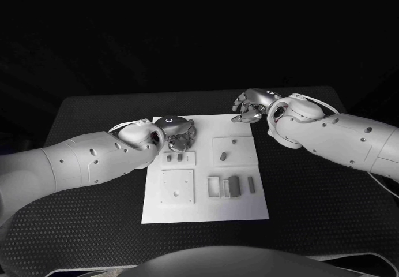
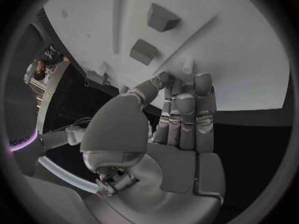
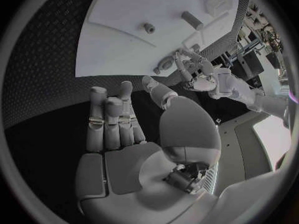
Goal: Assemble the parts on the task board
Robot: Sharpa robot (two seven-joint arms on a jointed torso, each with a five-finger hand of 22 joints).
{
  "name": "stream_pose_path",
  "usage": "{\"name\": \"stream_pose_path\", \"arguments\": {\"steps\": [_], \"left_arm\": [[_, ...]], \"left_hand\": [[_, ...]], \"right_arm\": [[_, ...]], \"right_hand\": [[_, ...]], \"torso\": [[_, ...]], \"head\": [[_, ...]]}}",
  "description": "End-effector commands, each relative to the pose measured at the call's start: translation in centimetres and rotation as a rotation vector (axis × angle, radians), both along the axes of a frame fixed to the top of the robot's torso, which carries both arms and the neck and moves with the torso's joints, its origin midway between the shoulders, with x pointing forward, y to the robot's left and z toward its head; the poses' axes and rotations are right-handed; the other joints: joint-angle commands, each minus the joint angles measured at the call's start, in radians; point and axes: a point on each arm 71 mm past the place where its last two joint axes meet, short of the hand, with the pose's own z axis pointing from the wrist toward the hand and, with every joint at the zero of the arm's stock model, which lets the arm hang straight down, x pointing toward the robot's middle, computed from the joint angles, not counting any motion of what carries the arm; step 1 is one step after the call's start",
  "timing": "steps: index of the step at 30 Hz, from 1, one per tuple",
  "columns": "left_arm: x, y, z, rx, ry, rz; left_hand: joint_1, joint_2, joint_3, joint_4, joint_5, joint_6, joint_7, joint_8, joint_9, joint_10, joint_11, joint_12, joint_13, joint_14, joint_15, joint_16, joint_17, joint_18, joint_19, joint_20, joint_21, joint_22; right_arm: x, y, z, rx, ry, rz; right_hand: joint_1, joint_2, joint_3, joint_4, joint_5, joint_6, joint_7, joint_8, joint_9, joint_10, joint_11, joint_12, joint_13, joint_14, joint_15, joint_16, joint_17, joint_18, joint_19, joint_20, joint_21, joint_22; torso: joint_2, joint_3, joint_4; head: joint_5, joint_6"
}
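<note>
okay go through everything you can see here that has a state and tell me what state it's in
Left hand: over the board's far left corner, fingertips at the board, closed on a round grey part.
Right hand: above the board's far right corner, holding nothing.
Task board: flat on the table.
Parts: lying or standing on the board, untouched except for the one at the left hand's fingers.

The task board point(image 1: 203, 210) lies at the frame's centre on the table point(image 1: 91, 231); small parts point(image 1: 229, 186) sit in its lower right.

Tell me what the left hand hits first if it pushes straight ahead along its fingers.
Probably the task board itself: the left hand has its fingertips at the board's far edge. Beyond them, the nearest small grey part stands in line, though depth is unclear.
</note>
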Motion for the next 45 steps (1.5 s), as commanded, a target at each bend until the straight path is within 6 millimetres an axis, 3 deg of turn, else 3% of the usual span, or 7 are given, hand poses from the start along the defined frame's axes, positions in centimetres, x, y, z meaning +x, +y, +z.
{"name": "stream_pose_path", "arguments": {"steps": [1,28,37,45], "left_arm": [[-0.2,0.3,-0.4,-0.056,0.053,0.013],[-0.5,2.3,2.2,-0.224,0.033,0.059],[-0.6,4.1,2.4,-0.143,0.043,0.073],[-1.0,4.9,2.2,-0.078,0.002,0.068]], "left_hand": [[0.001,0.009,0.006,-0.001,0.007,0.007,0.000,0.006,0.003,0.014,0.003,0.006,0.002,0.005,-0.006,0.006,-0.002,0.093,0.002,-0.007,0.006,0.021],[0.002,0.008,0.011,-0.002,0.008,0.006,0.001,0.005,0.003,0.014,0.002,0.000,0.003,0.007,-0.008,0.006,-0.007,0.090,0.005,-0.011,0.004,0.019],[0.003,0.006,0.012,-0.003,0.008,0.006,0.001,0.005,0.003,0.014,0.002,-0.001,0.003,0.007,-0.008,0.005,-0.009,0.089,0.005,-0.011,0.003,0.019],[0.004,0.002,0.014,-0.004,0.009,0.005,0.001,0.005,0.003,0.014,0.002,-0.004,0.003,0.004,-0.007,0.004,-0.011,0.087,0.002,-0.012,0.000,0.019]], "right_arm": [[0.0,0.1,0.0,-0.002,-0.002,0.007],[0.0,-0.3,0.0,-0.003,-0.003,-0.001],[0.0,-0.5,0.0,-0.005,-0.001,-0.003],[0.0,-0.7,0.0,-0.006,-0.001,-0.007]], "right_hand": [[-0.006,0.002,0.001,0.005,0.003,0.002,0.008,-0.005,-0.001,-0.005,0.000,0.006,-0.001,0.000,-0.001,-0.006,0.001,0.044,0.002,-0.008,-0.003,0.018],[-0.006,0.001,0.001,0.005,0.003,0.001,0.008,-0.006,-0.001,-0.006,0.000,0.007,-0.001,0.000,-0.001,-0.006,0.001,0.044,0.002,-0.009,-0.003,0.018],[-0.006,0.001,0.001,0.005,0.003,0.001,0.008,-0.006,-0.001,-0.006,0.000,0.007,-0.002,0.000,-0.001,-0.007,0.001,0.044,0.002,-0.009,-0.003,0.018],[-0.006,0.002,0.001,0.005,0.003,0.001,0.008,-0.006,-0.001,-0.006,0.000,0.008,-0.002,0.000,-0.001,-0.007,0.001,0.044,0.002,-0.009,-0.003,0.018]], "torso": [[0.000,-0.0004,0.0006],[-0.001,-0.0011,0.0022],[-0.001,0.0001,0.0017],[-0.002,-0.0027,0.0045]], "head": [[0.000,0.001],[0.001,0.010],[0.002,0.009],[0.002,0.007]]}}
